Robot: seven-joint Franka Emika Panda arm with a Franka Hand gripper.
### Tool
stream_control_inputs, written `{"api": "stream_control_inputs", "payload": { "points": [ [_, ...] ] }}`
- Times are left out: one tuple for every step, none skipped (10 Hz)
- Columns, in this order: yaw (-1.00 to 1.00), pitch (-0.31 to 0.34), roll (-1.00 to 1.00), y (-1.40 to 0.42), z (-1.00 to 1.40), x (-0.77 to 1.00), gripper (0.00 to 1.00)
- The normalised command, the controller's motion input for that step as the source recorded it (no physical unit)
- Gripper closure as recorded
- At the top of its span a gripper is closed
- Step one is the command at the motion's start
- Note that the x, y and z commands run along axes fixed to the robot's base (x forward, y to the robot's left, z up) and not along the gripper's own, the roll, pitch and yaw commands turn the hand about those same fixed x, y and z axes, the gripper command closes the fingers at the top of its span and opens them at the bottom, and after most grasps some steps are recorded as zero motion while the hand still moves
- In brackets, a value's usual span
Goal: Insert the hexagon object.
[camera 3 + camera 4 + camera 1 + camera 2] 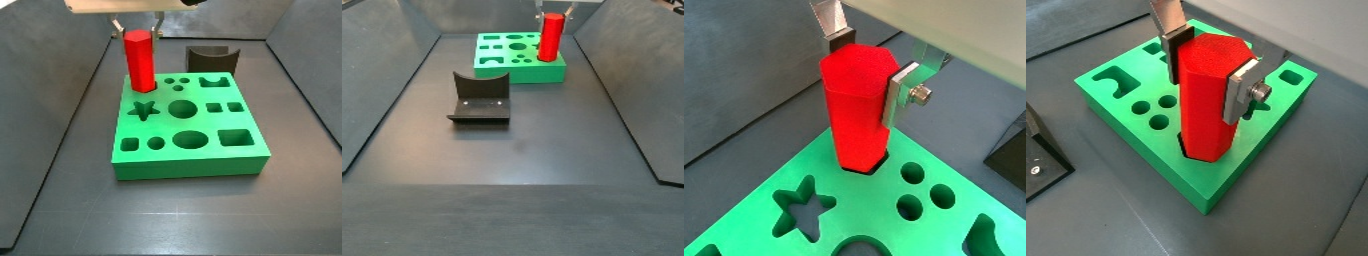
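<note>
The red hexagon object [858, 110] stands upright with its lower end in a hole at a corner of the green board [865, 205]. It shows in both wrist views [1207, 110] and both side views [139, 60] [551, 38]. My gripper [869, 80] is over that corner, its silver fingers [1240, 95] pressed against two opposite sides of the peg's upper part. A thin dark gap shows round the peg's foot. The board [187, 165] has several other shaped holes: a star, circles, squares and an oval.
The dark fixture [478, 97] stands on the floor beside the board, apart from it; it shows behind the board in a side view [210, 57]. Dark sloping walls enclose the floor [516, 150] on all sides.
</note>
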Motion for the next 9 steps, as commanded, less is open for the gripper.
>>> {"api": "stream_control_inputs", "payload": {
  "points": [
    [0.0, 0.0, -0.09, 0.0, -0.47, 0.15, 1.0],
    [0.0, 0.009, -0.01, 0.0, -0.59, 0.35, 1.0],
    [0.0, 0.019, 0.0, 0.0, -0.65, 0.32, 1.0],
    [0.01, 0.0, 0.01, 0.0, -0.73, 0.19, 1.0],
    [0.08, -0.057, 0.04, 0.0, -0.97, 0.0, 1.0],
    [0.0, -0.091, 0.11, -0.01, -0.84, 0.0, 1.0],
    [0.0, -0.12, 0.05, -0.02, -0.85, -0.1, 1.0],
    [0.0, -0.177, -0.18, 0.0, -0.53, 0.0, 1.0],
    [0.0, 0.0, 0.0, 0.0, 0.0, 0.0, 1.0]
  ]
}}
